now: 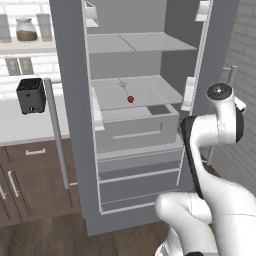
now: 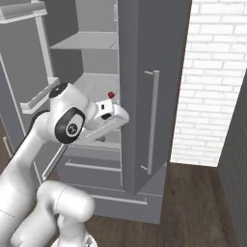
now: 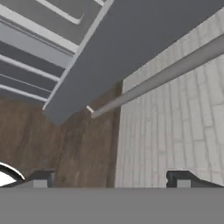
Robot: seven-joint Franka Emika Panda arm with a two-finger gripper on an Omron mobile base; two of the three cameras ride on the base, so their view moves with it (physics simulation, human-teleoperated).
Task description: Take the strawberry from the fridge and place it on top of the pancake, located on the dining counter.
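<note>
The fridge (image 1: 150,100) stands with its doors open and the strawberry (image 1: 130,99) not yet fetched, so the step in hand looks to be the reach into the fridge; carrying the fruit to the pancake on the dining counter is all to come. The strawberry lies on a middle shelf (image 1: 165,95), roughly midway across it and close to the front edge, just above a pulled-out drawer (image 1: 135,131); a pale speck with a thin stem (image 1: 122,84) lies near it toward the back of the shelf. In the right base view the strawberry (image 2: 111,94) shows beside the edge of the right door (image 2: 154,87). The gripper (image 3: 111,179) stands wide, its two fingertips (image 3: 40,178) well apart, and it holds and touches nothing; between them the hand view looks down at the wooden floor (image 3: 65,140), the lower corner of the right door and its bar handle (image 3: 162,78). The hand is thus by the right door, outside the fridge and aimed downward, not at the fruit. The next move likely calls for swinging the hand round the door edge, in over the shelf, and lining the open fingers to either side of the strawberry before closing; since the fruit is far smaller than the gripper, the alignment will need care.
</note>
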